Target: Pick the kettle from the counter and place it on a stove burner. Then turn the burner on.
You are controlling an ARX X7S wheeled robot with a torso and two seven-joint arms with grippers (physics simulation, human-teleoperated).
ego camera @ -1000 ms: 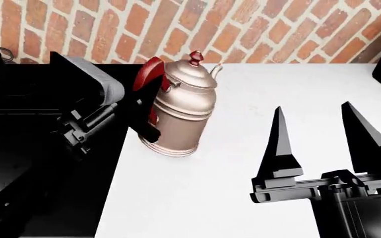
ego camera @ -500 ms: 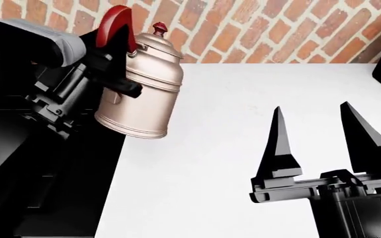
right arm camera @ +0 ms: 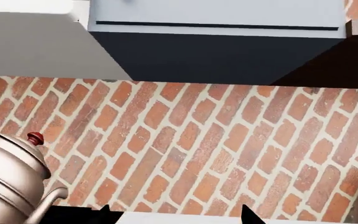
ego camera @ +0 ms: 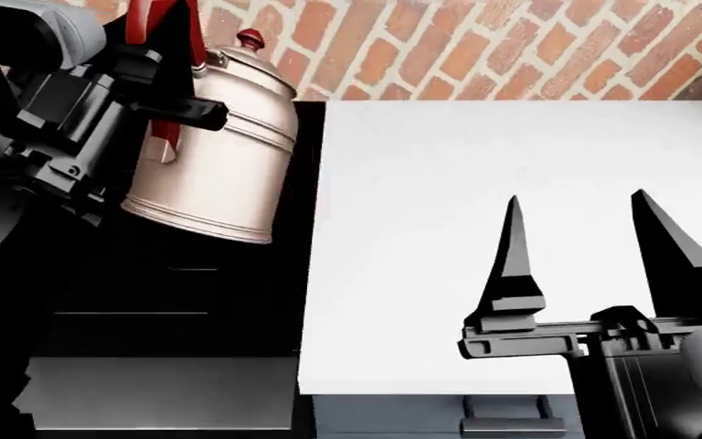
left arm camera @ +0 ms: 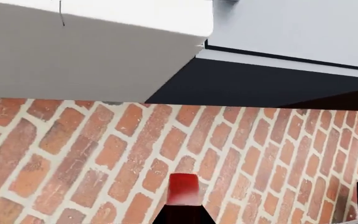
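while the left gripper (ego camera: 162, 87) clamps the red handle, the kettle (ego camera: 211, 155) hangs tilted past the counter (ego camera: 449, 229) left edge, above the black stove; level it before lowering. the right gripper (ego camera: 595, 265) idles spread.

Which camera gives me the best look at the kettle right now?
The head view: it shows the whole kettle, tilted, with the left pincer shut on its red handle, lifted over the black range. The right wrist view catches only part of the body, lid knob and spout at the frame edge. The left wrist view shows just a bit of red handle.
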